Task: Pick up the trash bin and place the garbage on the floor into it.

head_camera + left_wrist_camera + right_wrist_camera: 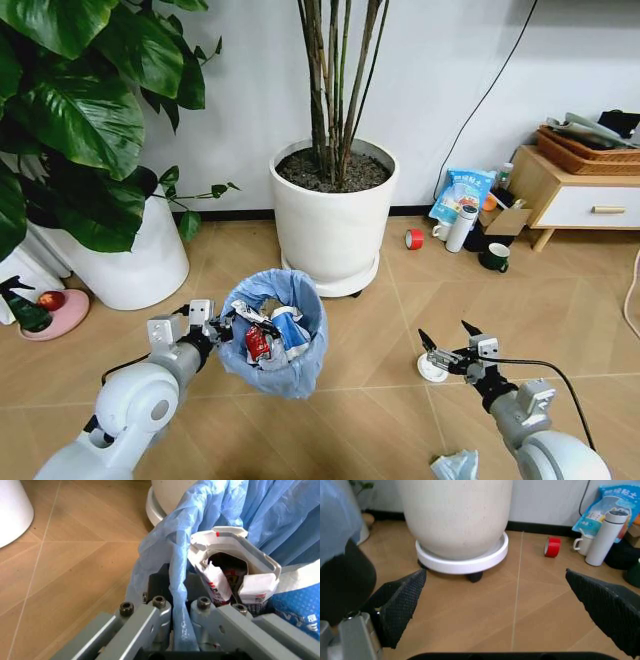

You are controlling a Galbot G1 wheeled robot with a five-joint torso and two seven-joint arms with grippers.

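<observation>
— Bin first: where does the trash bin (275, 335) sit against the big white planter (335, 215) on its wheeled saucer?

— Just in front of that planter, close to the saucer's rim. The left gripper (218, 330) holds it on the side away from the red tape roll (414, 238). In the left wrist view the fingers (150, 618) are pinched narrow on the blue liner (165, 555) at the rim, a fold of plastic running between them.

— What is inside?

— Torn white cartons (235, 566) with red print, a red wrapper (257, 343) and something blue-and-white.

— And the right gripper?

— The right gripper (452, 343) hovers in front of the planter, off to the tape-roll side, its black fingers (400, 603) spread wide with nothing between them. A white round lid (431, 368) lies on the floor at its tips; I cannot tell whether they touch. A crumpled light-blue mask (455, 466) lies farther from the planter, beside the right arm.

— Anything crowding the space?

— Beyond the tape roll stand a white mug (579, 544), a white thermos (461, 228), a dark green mug (495, 258) and a blue pouch (462, 195) against the wall, then a low wooden cabinet (570, 190). On the planter's other side stands a second white pot (140, 255) with broad leaves.
</observation>
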